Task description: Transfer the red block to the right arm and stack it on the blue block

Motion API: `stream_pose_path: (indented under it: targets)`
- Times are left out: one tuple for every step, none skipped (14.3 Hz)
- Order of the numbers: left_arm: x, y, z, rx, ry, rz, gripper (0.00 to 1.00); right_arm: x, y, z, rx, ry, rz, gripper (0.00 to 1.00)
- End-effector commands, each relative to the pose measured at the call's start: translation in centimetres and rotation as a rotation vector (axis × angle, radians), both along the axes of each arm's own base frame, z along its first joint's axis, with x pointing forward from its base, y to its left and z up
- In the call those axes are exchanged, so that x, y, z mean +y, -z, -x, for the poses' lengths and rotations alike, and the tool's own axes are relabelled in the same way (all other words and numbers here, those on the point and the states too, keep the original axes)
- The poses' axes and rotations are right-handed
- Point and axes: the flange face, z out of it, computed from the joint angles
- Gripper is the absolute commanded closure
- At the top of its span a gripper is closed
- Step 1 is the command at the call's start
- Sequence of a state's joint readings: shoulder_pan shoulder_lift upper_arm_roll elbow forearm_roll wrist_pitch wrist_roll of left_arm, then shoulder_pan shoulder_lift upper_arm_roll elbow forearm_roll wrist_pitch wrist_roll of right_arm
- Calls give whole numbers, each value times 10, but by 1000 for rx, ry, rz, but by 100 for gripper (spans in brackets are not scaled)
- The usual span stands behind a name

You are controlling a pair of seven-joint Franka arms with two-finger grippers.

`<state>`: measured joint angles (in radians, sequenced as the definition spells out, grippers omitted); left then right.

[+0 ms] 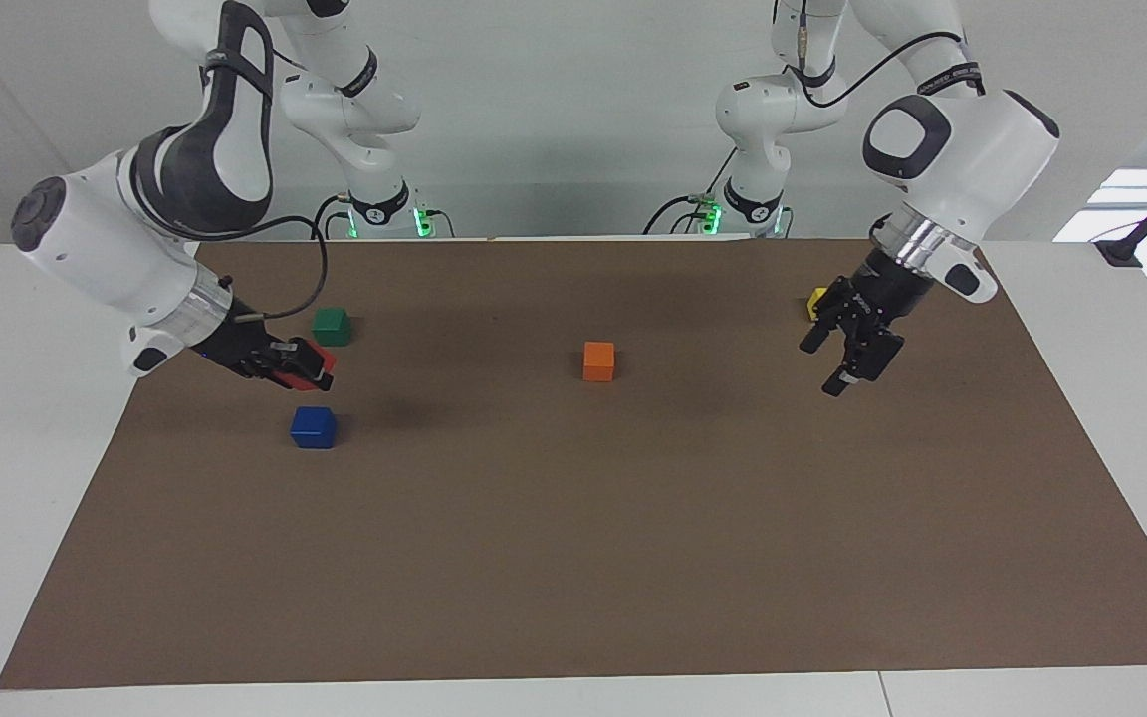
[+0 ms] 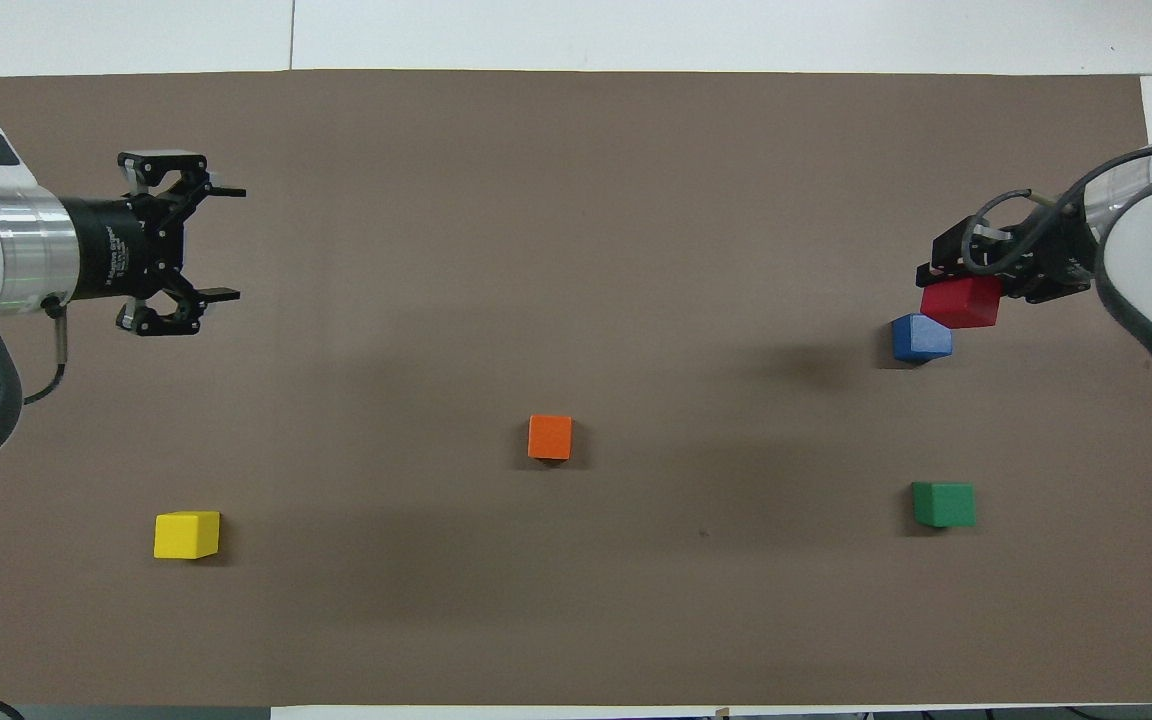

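My right gripper (image 1: pixel 313 371) is shut on the red block (image 1: pixel 305 362) and holds it in the air, well above the blue block (image 1: pixel 313 426). In the overhead view the red block (image 2: pixel 961 301) overlaps the blue block's (image 2: pixel 921 337) corner toward the right arm's end, with the right gripper (image 2: pixel 944 284) above it. The two blocks do not touch. My left gripper (image 1: pixel 857 360) is open and empty, raised over the mat toward the left arm's end; it also shows in the overhead view (image 2: pixel 228 243).
An orange cube (image 1: pixel 598 360) sits mid-mat. A green cube (image 1: pixel 332 323) lies nearer to the robots than the blue block. A yellow cube (image 2: pixel 186 534) lies toward the left arm's end, partly hidden in the facing view. All rest on a brown mat (image 1: pixel 573 558).
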<state>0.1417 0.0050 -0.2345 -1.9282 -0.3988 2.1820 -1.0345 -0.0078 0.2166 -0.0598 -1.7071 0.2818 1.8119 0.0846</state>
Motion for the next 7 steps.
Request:
stream_pose_path:
  targets:
    - [6,4,9,8,326,-246,0,14,14,-8,14,-95,191,100]
    - [24,3,8,19,413,-275,0,25,23,-10,16,-155,269,100]
    - [32,2,11,35,528,-285,0,25,36,-12,31,-183,311,100]
    - [35,-2,14,62,637,-310,0,23,50,-13,48,-202,318,100]
    - [38,-4,20,112,745,-361,0,17,61,-14,61,-222,326,100]
    - [35,-2,25,161,835,-402,0,15,65,-13,67,-224,324,100]
    - [33,-2,29,191,891,-422,0,15,66,-13,69,-225,324,100]
